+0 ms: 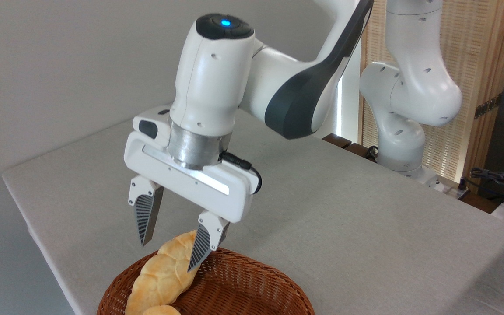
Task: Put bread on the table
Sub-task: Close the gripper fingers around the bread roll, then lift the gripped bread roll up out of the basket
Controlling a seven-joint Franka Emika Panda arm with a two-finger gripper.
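Note:
The bread [161,275], a long golden-yellow braided loaf, leans on the far-left rim inside a brown wicker basket [252,288] at the bottom of the picture. Its upper end pokes above the rim. My gripper [168,256] hangs open just above that upper end, fingers pointing down. The fingertip on the picture's right overlaps the loaf's top end; the other fingertip [145,218] stands clear of it. Nothing is gripped. The table [344,218], covered in light grey cloth, spreads behind and to the right of the basket.
A second pale bread piece [161,310] shows at the bottom edge inside the basket. The arm's base [403,148] stands at the table's far right edge, with cables [497,179] beyond it. The table's left edge drops off close to the basket.

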